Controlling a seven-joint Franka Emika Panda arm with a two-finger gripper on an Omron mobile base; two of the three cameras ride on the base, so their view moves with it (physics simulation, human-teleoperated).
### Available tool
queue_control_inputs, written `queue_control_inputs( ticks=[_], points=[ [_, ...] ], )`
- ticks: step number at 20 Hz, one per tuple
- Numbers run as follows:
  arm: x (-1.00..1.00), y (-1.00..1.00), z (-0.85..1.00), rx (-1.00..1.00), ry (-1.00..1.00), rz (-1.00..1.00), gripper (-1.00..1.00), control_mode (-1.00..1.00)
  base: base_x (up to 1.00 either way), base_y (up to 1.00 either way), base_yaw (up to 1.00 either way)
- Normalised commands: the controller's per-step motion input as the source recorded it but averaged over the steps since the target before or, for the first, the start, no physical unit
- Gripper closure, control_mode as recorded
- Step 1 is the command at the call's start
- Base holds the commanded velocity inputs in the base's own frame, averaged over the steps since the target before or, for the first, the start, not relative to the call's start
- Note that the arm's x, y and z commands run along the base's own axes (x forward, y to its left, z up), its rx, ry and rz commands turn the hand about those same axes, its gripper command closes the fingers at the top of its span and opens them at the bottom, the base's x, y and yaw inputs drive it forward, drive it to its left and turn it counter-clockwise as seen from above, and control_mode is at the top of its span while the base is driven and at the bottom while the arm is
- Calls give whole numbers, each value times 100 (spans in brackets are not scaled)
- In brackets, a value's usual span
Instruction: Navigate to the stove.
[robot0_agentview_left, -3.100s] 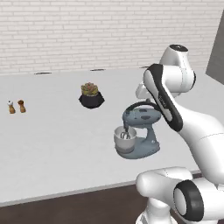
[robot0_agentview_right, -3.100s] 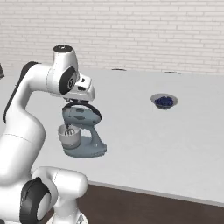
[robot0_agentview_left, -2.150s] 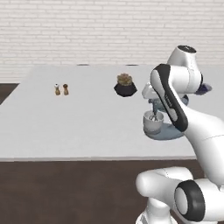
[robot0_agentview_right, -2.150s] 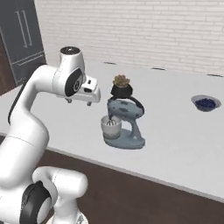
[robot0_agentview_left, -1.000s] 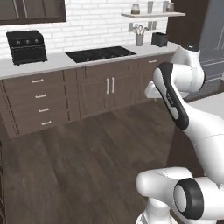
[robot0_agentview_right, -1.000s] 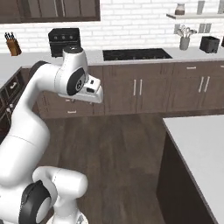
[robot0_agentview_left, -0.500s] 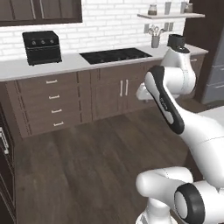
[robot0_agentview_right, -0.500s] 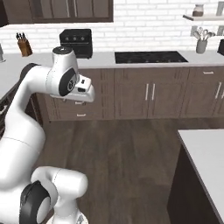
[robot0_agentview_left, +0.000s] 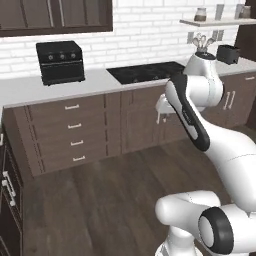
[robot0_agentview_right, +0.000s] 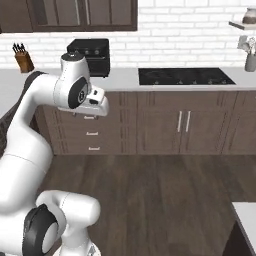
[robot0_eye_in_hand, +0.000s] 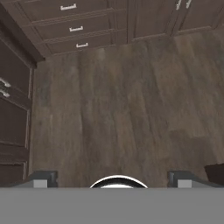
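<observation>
The tool (robot0_eye_in_hand: 112, 179) hangs over bare dark wood-plank floor (robot0_eye_in_hand: 122, 100), its two grey tips set wide apart with nothing between them. Ahead of it and higher, the stove (robot0_agentview_right: 185, 76), a flat black glass cooktop with thin ring outlines, lies flush in the pale surface (robot0_agentview_right: 125, 80) above dark brown cabinets (robot0_agentview_right: 185, 122). Since half a second ago the whole scene has slid, and the stove sits nearer. Left of the stove stands a boxy black toaster oven (robot0_agentview_left: 60, 61).

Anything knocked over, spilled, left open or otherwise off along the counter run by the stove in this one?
Nothing stands out. The stove lies flat in the counter, the toaster oven sits square against the wall, the knife block is upright, and the drawers are shut. The wooden floor shows no spill.
</observation>
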Motion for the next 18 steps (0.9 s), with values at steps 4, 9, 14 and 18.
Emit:
queue_control_inputs(
  ticks=[4, 9, 14, 18],
  points=[
    [0, 0, 0, 0, 0, 0, -100, 100, 100, 10, 13],
    [0, 0, 0, 0, 0, 0, -100, 100, 100, 1, 14],
    [0, 0, 0, 0, 0, 0, -100, 100, 100, -2, 12],
    [0, 0, 0, 0, 0, 0, -100, 100, 100, -58, 9]
  ],
)
